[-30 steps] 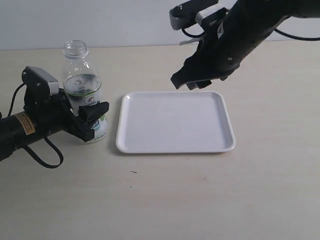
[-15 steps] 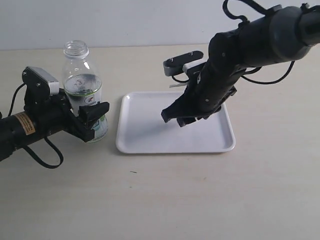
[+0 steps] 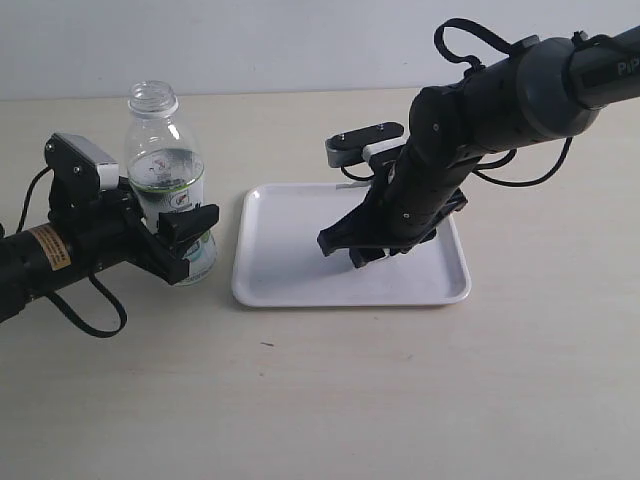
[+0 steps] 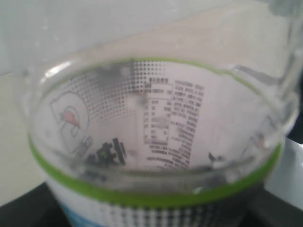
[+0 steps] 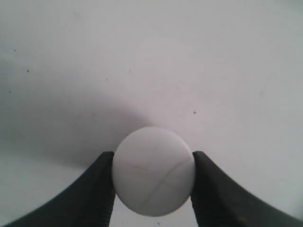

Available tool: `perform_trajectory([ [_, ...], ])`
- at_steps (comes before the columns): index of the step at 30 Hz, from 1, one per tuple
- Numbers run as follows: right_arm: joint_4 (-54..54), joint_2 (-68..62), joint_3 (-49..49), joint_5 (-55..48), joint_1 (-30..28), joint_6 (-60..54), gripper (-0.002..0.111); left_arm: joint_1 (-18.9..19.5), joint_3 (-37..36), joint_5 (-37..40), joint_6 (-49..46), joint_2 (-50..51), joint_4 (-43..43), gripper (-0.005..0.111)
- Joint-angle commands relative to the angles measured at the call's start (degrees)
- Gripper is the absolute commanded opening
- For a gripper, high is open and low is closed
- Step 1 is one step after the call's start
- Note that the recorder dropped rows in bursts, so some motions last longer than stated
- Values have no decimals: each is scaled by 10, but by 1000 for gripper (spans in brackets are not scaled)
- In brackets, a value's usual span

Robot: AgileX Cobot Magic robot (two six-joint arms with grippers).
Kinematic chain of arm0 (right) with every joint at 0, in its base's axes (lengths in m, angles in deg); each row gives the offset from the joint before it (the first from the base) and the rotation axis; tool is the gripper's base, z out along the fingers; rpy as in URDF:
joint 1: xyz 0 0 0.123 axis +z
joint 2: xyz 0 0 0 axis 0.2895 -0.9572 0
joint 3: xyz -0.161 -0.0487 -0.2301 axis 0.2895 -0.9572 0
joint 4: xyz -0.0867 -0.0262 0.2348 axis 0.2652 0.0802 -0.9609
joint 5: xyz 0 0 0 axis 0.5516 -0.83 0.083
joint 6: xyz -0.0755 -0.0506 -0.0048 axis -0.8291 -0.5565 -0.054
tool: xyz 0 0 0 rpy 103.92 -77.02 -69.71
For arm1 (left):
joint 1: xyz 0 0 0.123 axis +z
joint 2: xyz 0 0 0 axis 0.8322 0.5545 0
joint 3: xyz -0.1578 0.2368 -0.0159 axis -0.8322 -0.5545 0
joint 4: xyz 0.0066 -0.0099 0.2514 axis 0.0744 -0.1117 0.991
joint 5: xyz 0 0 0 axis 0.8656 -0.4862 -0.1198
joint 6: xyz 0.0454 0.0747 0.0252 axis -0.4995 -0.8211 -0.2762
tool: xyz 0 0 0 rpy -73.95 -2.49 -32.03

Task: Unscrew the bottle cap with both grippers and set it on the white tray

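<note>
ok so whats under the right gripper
The white tray lies directly under the right gripper, which pinches the bottle cap between its fingers. In the exterior view the gripper covers the cap, and no view shows whether the cap touches the tray.

Clear glossy plastic bottle (image 3: 160, 150), smooth white plastic cap (image 5: 153, 176), glossy white tray (image 3: 290, 250), matt black fingers (image 5: 97, 189).

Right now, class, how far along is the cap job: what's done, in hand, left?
Done: the bottle, clamped by the left gripper, has a bare, open neck. In hand: the right gripper pinches the bottle cap over the white tray. Left: releasing it there.
</note>
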Motion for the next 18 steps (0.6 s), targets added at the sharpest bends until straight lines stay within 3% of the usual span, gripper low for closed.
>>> perform_trajectory([
  [1,-2,0,-1,0,-1,-9,41,-2,-2,-23,4,-1,2,0],
  [2,-2,0,-1,2,-1,-9,54,-2,-2,-23,4,-1,2,0],
  [5,-2,0,-1,6,-1,-10,72,-2,-2,-23,4,-1,2,0],
  [12,20,60,-1,0,-1,-14,70,-2,-2,-23,6,-1,15,3],
  [15,22,107,-1,4,-1,-14,70,-2,-2,-23,6,-1,16,35],
  [18,22,133,-1,-5,-1,-18,70,-2,-2,-23,6,-1,16,57],
])
